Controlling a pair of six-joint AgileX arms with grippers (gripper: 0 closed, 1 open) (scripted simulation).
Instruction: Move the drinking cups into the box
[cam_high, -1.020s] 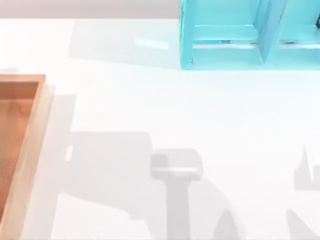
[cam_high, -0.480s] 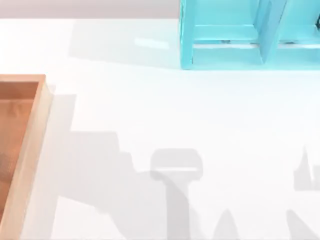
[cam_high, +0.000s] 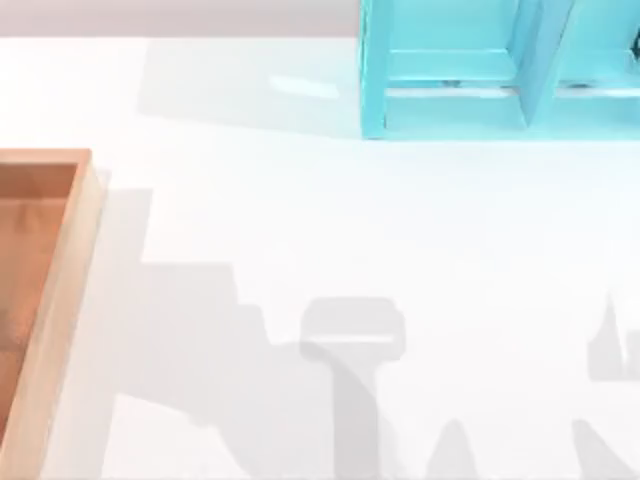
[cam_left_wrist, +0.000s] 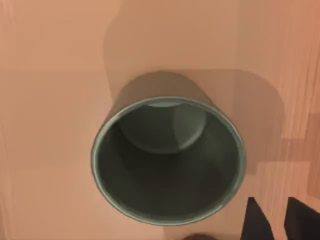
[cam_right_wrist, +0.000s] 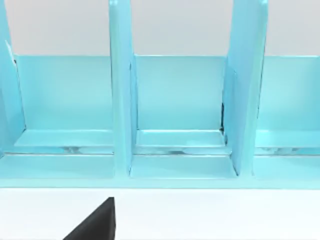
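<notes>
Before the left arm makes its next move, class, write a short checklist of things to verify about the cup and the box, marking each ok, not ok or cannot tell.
1. Olive-grey cup stands on the orange-brown floor of the box: ok.
2. Cup upright, mouth facing up: ok.
3. Left gripper's dark fingertips apart from the cup's rim: ok.
4. Left gripper open or shut: cannot tell.
5. Copper-brown tumbler in the box: cannot tell.
6. Right arm facing the cyan shelf frame, away from the box: ok.
</notes>
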